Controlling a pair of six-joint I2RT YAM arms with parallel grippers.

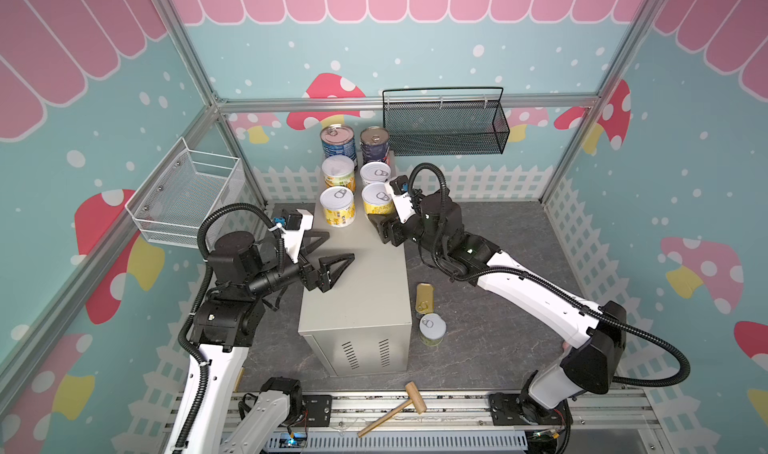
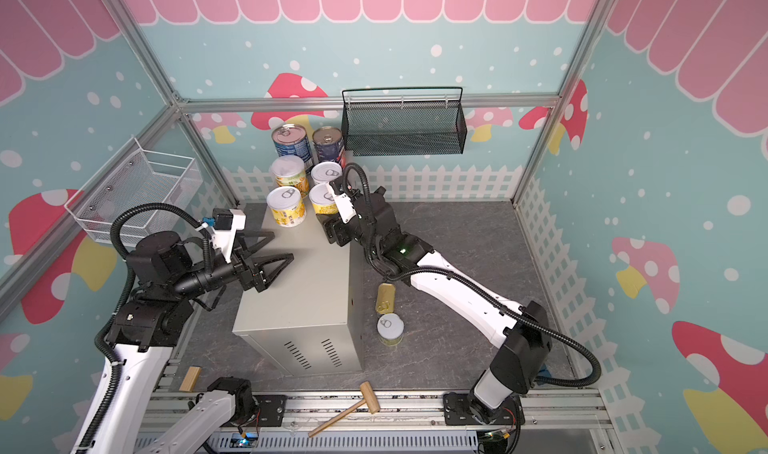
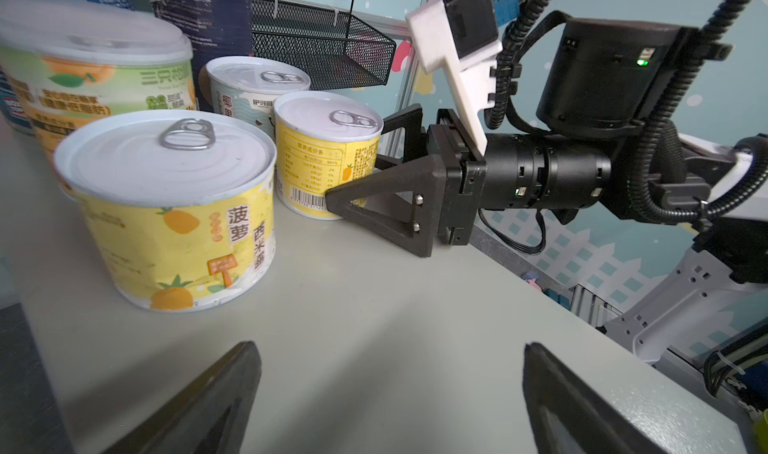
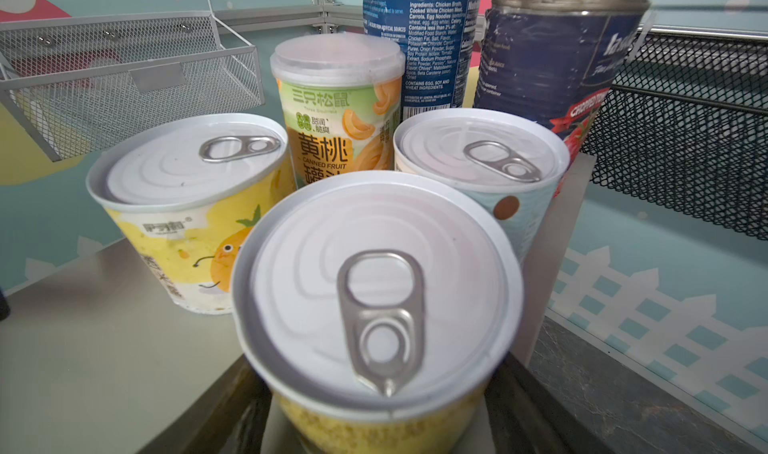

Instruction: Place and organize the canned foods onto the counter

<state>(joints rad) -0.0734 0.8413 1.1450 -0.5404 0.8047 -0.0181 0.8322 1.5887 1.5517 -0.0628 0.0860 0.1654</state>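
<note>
The counter [image 1: 365,273] is a beige-grey box in the middle of both top views. Six canned foods stand at its far end: two tall blue tins [image 1: 338,140] at the back, a green-labelled can [image 1: 338,171], a pale can [image 1: 375,173] and a yellow pineapple can [image 1: 337,205]. My right gripper [image 1: 380,212] is opening around a yellow can [image 4: 374,290] that stands on the counter top. My left gripper [image 1: 338,246] hangs open over the counter's left side, holding nothing. A flat gold tin [image 1: 424,298] and a short can [image 1: 432,327] lie on the floor to the counter's right.
A black mesh basket [image 1: 444,124] hangs on the back wall and a white wire basket [image 1: 187,194] on the left wall. A wooden mallet [image 1: 399,406] lies on the front rail. A small wooden block [image 2: 190,379] sits at the front left.
</note>
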